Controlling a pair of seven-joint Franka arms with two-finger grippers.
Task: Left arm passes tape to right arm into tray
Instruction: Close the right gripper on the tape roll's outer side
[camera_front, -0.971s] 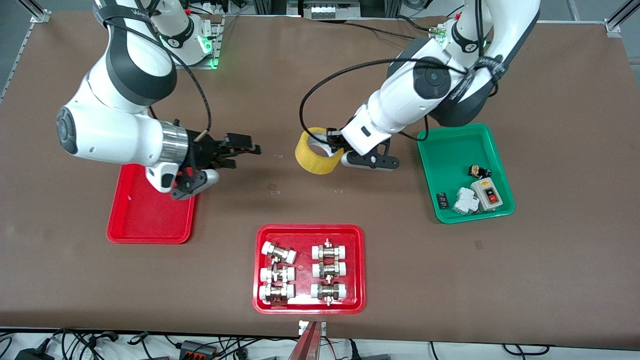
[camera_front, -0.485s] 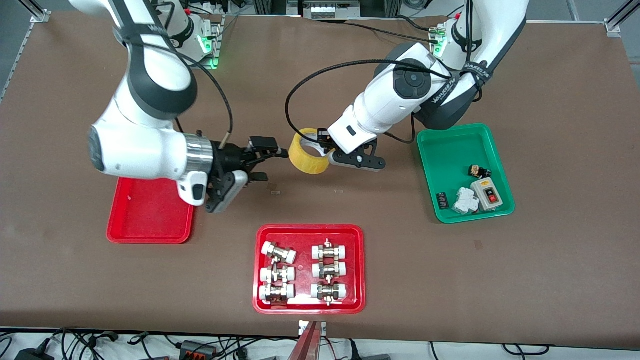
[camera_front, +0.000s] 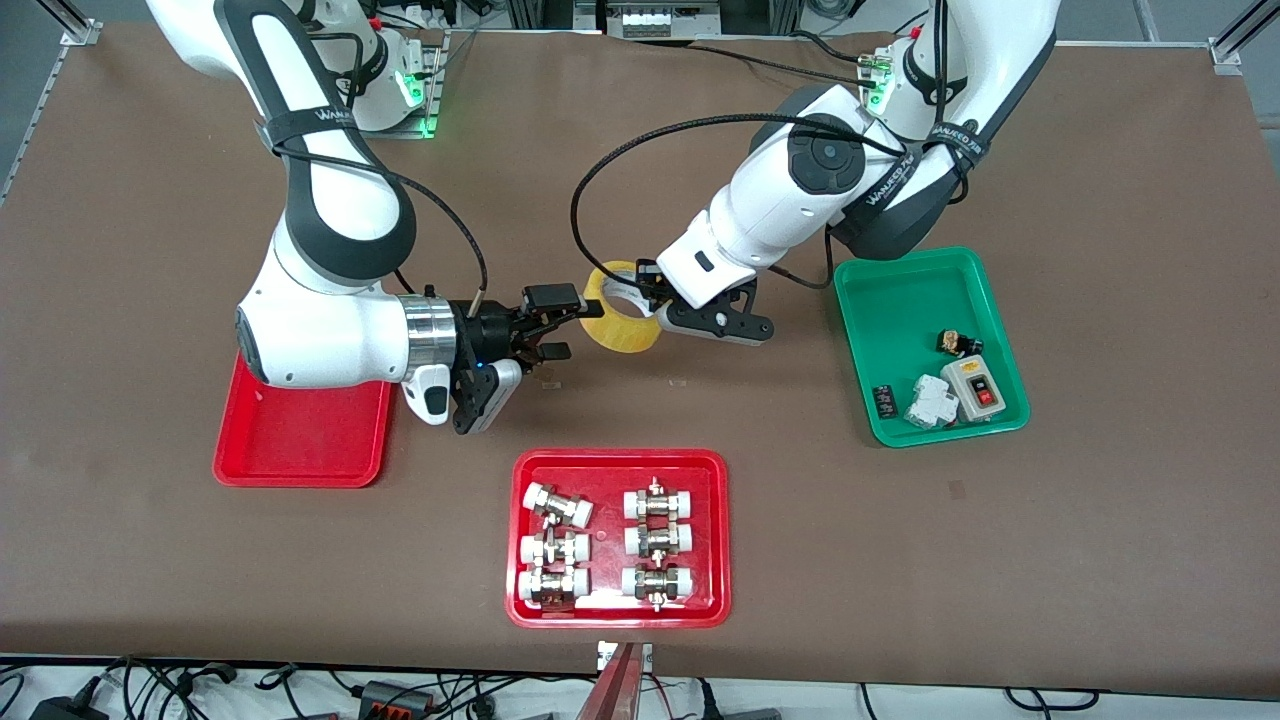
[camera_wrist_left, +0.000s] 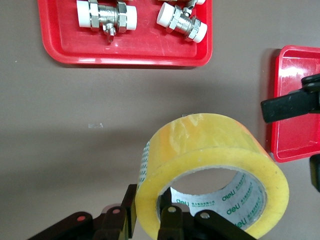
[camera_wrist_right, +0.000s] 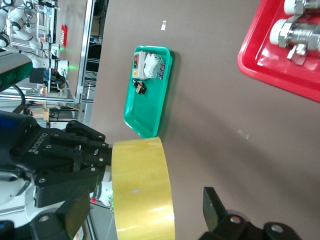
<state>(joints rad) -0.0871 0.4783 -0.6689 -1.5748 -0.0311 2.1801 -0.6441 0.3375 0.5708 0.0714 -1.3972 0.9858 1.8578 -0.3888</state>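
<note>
In the front view, the left hand (camera_front: 650, 290) is partly hidden by its white boxy wrist and by the tape (camera_front: 620, 321), but its grip on the roll is visible there. The right arm covers a corner of the empty red tray (camera_front: 300, 445). The small parts in the green tray (camera_front: 905, 300) are too small to identify.

In the left wrist view, the tape (camera_wrist_left: 212, 172) hides part of the hand's black fingers (camera_wrist_left: 172, 225), and the frame edge cuts off the fittings tray (camera_wrist_left: 125, 50) and the empty red tray (camera_wrist_left: 295, 105).

In the right wrist view, the tape (camera_wrist_right: 142, 187) runs off the frame edge, and only part of the right hand's fingers (camera_wrist_right: 215, 210) is visible.
</note>
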